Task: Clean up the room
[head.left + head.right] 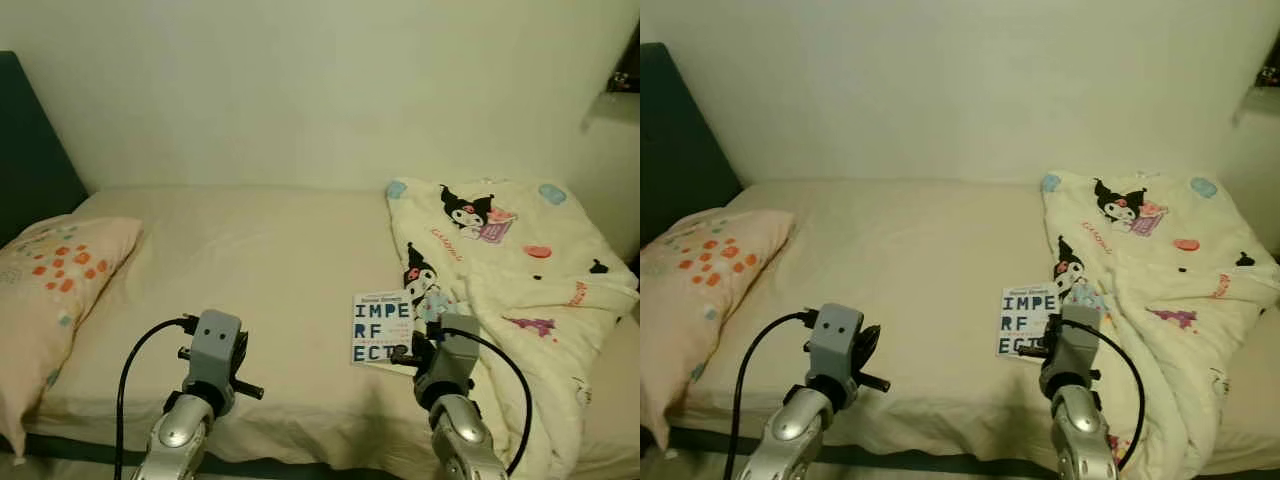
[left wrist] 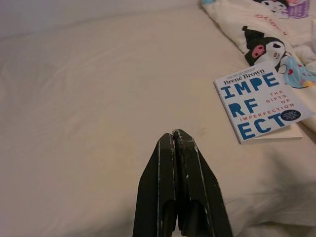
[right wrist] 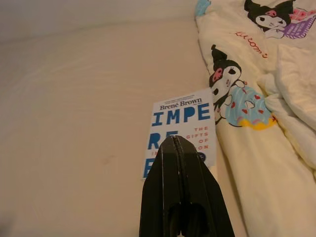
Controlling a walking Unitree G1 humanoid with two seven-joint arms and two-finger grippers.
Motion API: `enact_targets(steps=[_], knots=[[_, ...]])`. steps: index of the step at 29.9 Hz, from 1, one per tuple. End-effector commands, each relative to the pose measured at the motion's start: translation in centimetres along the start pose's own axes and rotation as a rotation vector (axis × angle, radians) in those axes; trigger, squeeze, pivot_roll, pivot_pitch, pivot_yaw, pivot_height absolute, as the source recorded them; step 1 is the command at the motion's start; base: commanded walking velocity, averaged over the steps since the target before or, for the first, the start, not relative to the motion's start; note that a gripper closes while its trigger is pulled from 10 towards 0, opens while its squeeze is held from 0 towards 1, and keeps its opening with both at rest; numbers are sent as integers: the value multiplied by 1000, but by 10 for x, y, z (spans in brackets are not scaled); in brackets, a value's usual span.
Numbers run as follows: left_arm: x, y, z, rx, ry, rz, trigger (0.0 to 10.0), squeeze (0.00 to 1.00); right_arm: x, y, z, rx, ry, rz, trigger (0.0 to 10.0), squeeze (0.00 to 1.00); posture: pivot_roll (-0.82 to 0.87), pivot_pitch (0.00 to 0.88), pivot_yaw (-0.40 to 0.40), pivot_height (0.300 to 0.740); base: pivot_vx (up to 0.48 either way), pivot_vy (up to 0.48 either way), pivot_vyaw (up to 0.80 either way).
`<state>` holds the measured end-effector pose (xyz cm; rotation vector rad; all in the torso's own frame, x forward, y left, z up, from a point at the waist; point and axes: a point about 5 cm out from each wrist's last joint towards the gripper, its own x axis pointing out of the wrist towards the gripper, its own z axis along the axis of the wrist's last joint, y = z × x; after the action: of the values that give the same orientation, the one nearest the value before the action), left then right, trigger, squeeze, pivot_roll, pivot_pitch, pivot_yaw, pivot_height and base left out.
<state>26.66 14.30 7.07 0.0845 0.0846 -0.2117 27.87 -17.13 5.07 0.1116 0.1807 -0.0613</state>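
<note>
Right tool [image 3: 180,148]: fingers pressed together, holding nothing, poised well above the near end of the book [image 3: 183,123] and aimed along its cover. Left tool [image 2: 177,143]: likewise closed and empty, over bare sheet, with the book off toward the robot's right. Book: white paperback, blue block lettering, lying flat and face up on the bed [image 1: 250,260], near the front edge, its far right corner touching or slightly under the fold of the cartoon-print blanket [image 1: 510,270]. Blanket: heaped along the right side of the bed, spilling over the front edge. Pillow [image 1: 55,280]: at the left end, well apart from both tools, overhanging the front edge a little. Hazards, as judged: closed fingers cannot take a flat book; a descent without opening would likely push it across the soft sheet, either under the blanket fold or back off the near mattress edge. The mattress gives, so a pinch at the cover alone may lift one leaf and let the pages splay. A finger may also snag the blanket fold beside the book. Clearances: wide open sheet between the two tools and toward the wall; open room left of the book for a sideways approach; tight on its right against the blanket; the near bed edge lies well below both wrists.
</note>
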Motion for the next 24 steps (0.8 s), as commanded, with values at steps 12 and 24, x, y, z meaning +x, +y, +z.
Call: enact_targets(steps=[12,24], knots=[[-3,-1,-5,12,25,-13,10000,0,-1,0,-1,9,12,0,10000,0,-77,78,41,740,0,-432,0],[-3,-2,-5,10,24,-14,10000,0,-1,-1,-1,9,18,3,10000,0,-78,84,40,740,0,-430,0]])
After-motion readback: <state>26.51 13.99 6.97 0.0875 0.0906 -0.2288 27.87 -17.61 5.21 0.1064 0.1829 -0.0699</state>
